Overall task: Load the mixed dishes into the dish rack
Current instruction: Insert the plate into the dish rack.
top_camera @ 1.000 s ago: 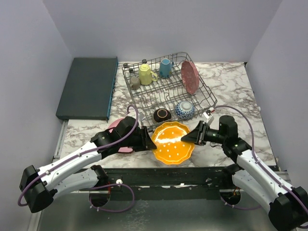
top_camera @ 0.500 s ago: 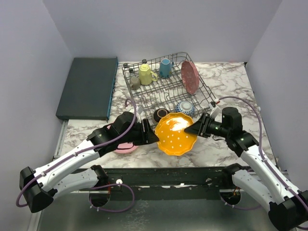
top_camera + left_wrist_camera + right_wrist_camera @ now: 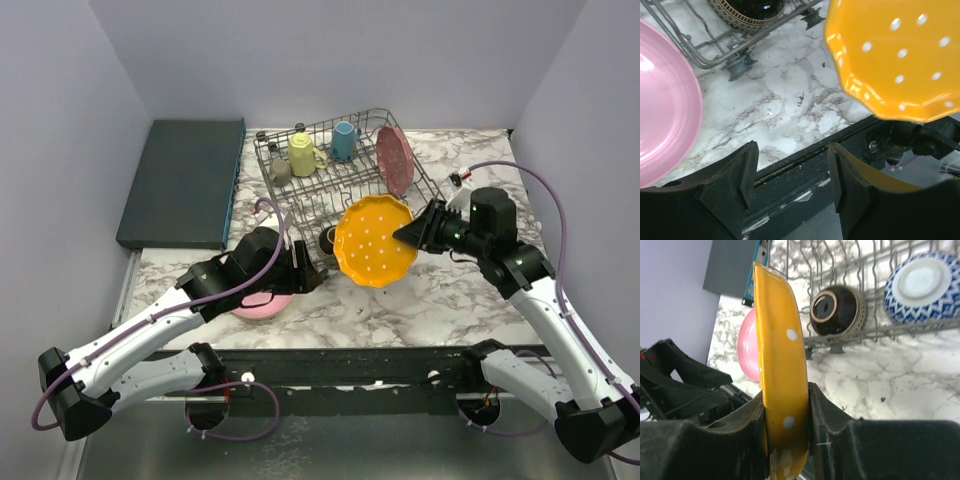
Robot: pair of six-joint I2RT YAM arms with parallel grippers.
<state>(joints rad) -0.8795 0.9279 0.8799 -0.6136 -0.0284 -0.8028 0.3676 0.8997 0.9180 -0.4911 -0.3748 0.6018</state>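
Note:
My right gripper (image 3: 412, 236) is shut on the rim of the orange dotted plate (image 3: 373, 241), holding it tilted in the air just in front of the dish rack (image 3: 318, 193); the right wrist view shows the plate (image 3: 782, 375) edge-on between the pads. My left gripper (image 3: 310, 280) is open and empty, raised near the table's front edge (image 3: 792, 172). The pink plate (image 3: 262, 303) lies on the marble beside it (image 3: 665, 105). The rack holds a yellow mug (image 3: 303, 154), a blue mug (image 3: 345, 140), a grey-green mug (image 3: 281, 172), a dark red plate (image 3: 394, 160), a brown bowl (image 3: 836, 310) and a blue-white bowl (image 3: 920, 287).
A flat dark teal slab (image 3: 185, 180) lies at the back left. The enclosure's walls stand close on the left, right and back. The table's black front rail (image 3: 350, 360) runs along the front of the marble.
My right gripper has lifted the orange plate higher and carried it back toward the rack, tilting it up. My left gripper has let go of it and drawn back slightly.

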